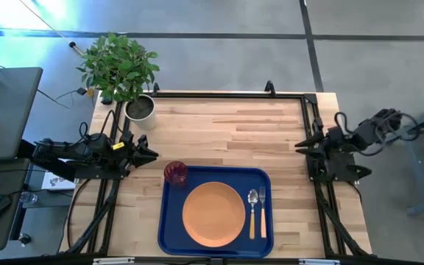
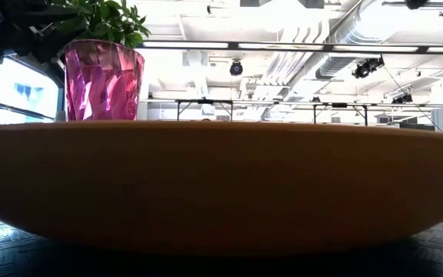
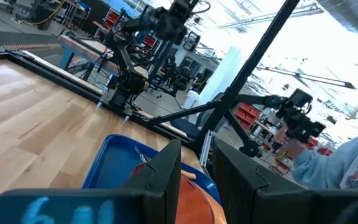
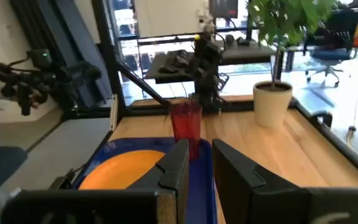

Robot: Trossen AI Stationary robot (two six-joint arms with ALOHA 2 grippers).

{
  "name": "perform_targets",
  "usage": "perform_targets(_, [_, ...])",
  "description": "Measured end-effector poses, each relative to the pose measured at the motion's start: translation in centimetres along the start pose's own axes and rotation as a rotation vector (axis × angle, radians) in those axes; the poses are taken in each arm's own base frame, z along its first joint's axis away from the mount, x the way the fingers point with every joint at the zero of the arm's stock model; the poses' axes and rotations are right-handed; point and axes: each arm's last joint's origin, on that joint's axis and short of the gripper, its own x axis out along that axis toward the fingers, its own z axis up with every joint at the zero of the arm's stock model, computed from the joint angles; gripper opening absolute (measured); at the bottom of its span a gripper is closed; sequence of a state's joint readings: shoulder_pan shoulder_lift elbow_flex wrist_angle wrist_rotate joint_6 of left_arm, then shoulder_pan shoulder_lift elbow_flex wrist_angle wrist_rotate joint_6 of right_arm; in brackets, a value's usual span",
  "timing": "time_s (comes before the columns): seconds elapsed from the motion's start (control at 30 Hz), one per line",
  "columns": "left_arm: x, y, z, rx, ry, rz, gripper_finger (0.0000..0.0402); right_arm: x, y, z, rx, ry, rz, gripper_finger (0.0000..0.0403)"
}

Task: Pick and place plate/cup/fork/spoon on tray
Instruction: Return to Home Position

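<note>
Table [image 1: 219,125]: wood top, potted plant [image 1: 124,73] at far left corner. Tray [image 1: 169,230] sits at near edge, centre. Plate [image 1: 213,213] lies in tray's middle. Cup [image 1: 176,173] upright on tray's far left corner. Spoon [image 1: 253,212] and fork [image 1: 262,210] lie side by side w/ plate on tray's right. My left gripper [image 1: 147,154] rests at left edge, narrow gap, empty. My right gripper [image 1: 304,146] at right edge, narrow gap, empty.

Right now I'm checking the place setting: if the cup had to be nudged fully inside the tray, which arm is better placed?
Left, probably. The left tool sits at the table's left edge, close to the cup on the tray's far-left corner. The right tool waits across the table, with plate, spoon and fork nearer.
</note>
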State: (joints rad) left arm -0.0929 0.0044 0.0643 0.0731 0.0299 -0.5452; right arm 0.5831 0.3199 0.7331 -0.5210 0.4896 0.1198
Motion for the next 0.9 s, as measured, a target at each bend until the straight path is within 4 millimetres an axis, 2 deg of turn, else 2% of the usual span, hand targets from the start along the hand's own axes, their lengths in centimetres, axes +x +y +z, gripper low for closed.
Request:
perform_targets(0.37, [0.0,0.0,0.0,0.144,0.001,0.001,0.0081,2.5,-0.3,-10.4,0.116,-0.026,-0.14,0.0062])
perform_targets(0.5, [0.0,0.0,0.0,0.226,0.001,0.001,0.0081,3.3,-0.2,-13.3,0.195,-0.047,-0.14,0.0062])
perform_targets(0.63, [0.0,0.0,0.0,0.289,0.002,0.001,0.0081,3.8,-0.2,-15.1,0.217,-0.066,-0.134,0.0062])
perform_targets(0.9, [0.0,0.0,0.0,0.287,0.001,0.001,0.0081,3.9,-0.2,-15.3,0.189,-0.061,-0.135,0.0062])
